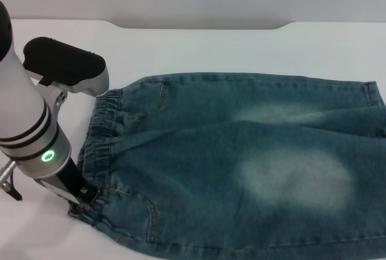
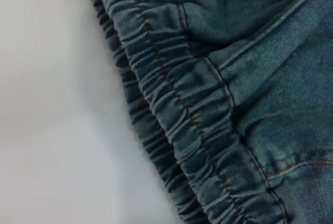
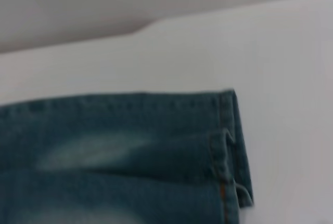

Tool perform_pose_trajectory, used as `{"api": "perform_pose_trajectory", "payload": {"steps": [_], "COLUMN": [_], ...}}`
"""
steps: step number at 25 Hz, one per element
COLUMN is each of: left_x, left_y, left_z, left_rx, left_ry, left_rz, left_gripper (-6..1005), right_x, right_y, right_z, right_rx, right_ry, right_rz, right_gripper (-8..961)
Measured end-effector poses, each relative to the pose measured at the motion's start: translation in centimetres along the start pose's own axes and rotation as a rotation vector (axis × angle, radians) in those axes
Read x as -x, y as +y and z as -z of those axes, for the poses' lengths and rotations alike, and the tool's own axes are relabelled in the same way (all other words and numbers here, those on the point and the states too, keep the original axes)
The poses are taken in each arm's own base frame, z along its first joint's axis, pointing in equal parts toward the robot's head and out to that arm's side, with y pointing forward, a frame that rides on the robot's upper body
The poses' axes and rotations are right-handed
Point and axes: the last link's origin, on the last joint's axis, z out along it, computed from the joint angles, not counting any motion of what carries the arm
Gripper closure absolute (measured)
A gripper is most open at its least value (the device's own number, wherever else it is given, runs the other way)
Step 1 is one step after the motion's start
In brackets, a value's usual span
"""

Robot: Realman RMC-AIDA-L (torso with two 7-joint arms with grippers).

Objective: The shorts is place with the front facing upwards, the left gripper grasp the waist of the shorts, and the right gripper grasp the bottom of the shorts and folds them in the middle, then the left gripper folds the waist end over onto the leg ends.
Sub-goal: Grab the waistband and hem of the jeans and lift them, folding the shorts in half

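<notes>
The shorts [image 1: 241, 169] lie flat on the white desk [image 1: 199, 49], waistband toward our left side and legs running off to our right, one leg overlapping the other along a diagonal fold. We judge this denim to be soft but fairly heavy: it will drape and sag when lifted, and the layers may slide apart unless both are pinched together. The waist of the shorts [image 1: 99, 142] is the best hold on the left, since the gathered elastic is thick and bunched and gives something to bite on. In the left wrist view that puckered band [image 2: 171, 109] runs diagonally across the picture with bare desk beside it. At the other end, the bottom of the shorts [image 3: 229, 146] shows in the right wrist view as a straight stitched hem, flatter and thinner, so a grip there would need to get under the edge.

The left gripper [image 1: 81, 196] sits low at the near corner of the waistband, its banded arm coming down from our left with the green ring lit. Its fingers touch the cloth there, but we cannot tell whether they have closed on it. The right gripper is not in sight in any view.
</notes>
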Motion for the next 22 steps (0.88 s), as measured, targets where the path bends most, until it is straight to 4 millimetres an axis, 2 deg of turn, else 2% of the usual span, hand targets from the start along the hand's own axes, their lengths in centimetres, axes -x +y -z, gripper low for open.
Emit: {"api": "perform_pose_trajectory", "payload": {"steps": [7,14,20,22], "left_x": [0.0,-0.1,-0.1,-0.2], "left_y": [0.1,0.3,0.2,0.3], "left_z": [-0.3,-0.4,-0.4,-0.2], "left_rx": [0.012,0.027,0.026,0.024], "left_ry": [-0.002,0.000,-0.001,0.003], "left_rz": [-0.009,-0.015,-0.017,-0.025], "left_gripper": [880,929,950,951], "right_x": [1.4,2.2,2.6,2.7], "right_y": [0.0,0.0,0.6,0.2], "right_z": [0.7,0.3,-0.2,-0.6], "right_rx": [0.183,0.056,0.068,0.028], "right_ry": [-0.175,-0.173,-0.135,-0.091], "right_rz": [0.025,0.140,0.267,0.300], "right_gripper": [152,151,151,149]}}
